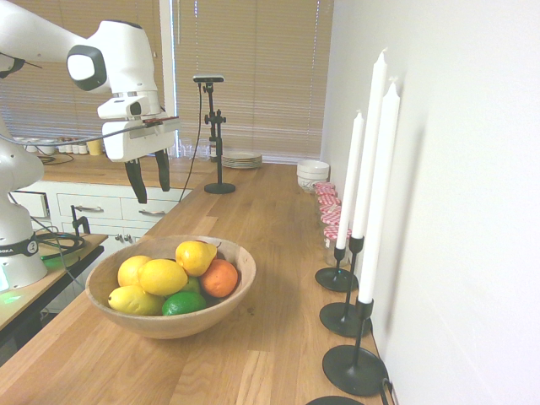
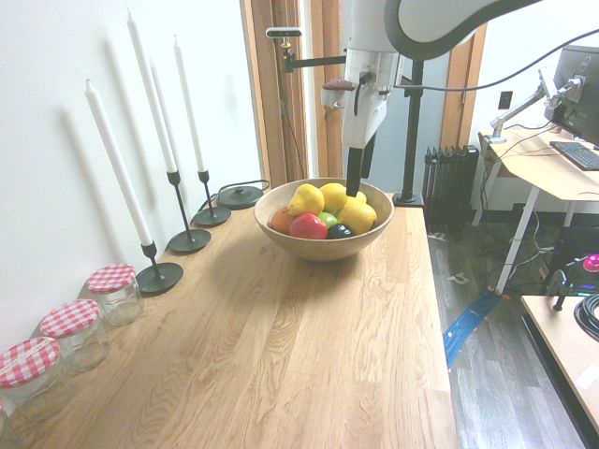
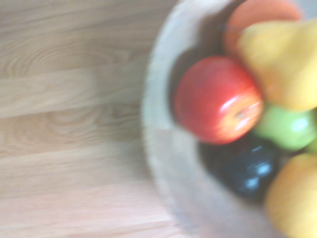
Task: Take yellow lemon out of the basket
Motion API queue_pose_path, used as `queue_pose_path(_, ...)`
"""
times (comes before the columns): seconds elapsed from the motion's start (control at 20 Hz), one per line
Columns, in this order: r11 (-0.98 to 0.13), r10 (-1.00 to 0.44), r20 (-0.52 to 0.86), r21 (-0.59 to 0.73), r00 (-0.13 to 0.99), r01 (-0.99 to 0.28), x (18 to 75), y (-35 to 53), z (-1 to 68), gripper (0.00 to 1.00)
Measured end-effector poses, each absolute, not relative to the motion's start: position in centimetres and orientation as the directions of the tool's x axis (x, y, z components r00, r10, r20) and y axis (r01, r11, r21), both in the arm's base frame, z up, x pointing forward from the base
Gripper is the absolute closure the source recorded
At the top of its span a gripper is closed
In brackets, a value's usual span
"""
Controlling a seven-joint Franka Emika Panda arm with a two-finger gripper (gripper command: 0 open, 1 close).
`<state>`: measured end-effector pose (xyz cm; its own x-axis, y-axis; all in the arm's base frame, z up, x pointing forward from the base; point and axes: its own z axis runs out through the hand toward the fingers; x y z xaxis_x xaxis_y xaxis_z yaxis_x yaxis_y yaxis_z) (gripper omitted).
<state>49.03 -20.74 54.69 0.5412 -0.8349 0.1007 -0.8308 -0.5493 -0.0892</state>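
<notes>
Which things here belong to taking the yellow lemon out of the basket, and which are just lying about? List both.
Job:
- yellow lemon
- basket
- gripper, open, above the basket

Lying about:
- orange
- lime
- pear-shaped yellow fruit
- red apple
- white candles in black holders
- jars with checked lids
- stacked plates

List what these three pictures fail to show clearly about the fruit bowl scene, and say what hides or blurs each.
- Red apple: hidden in the first exterior view behind the other fruit.
- Basket: wrist view is blurred and cuts it off at the right edge.
- Dark fruit: too blurred to name.
- Gripper: second exterior view shows one finger partly behind the other, so the gap is unclear.
</notes>
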Motion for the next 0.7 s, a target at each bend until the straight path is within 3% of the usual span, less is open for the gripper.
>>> queue_pose_path(0.3, -0.626, -0.778, 0.093, -0.031, 0.622, -0.779, 50.6, -26.8, 54.5, 0.00)
queue_pose_path(0.7, -0.644, -0.763, 0.086, -0.004, 0.641, -0.765, 52.0, -35.1, 53.9, 0.00)
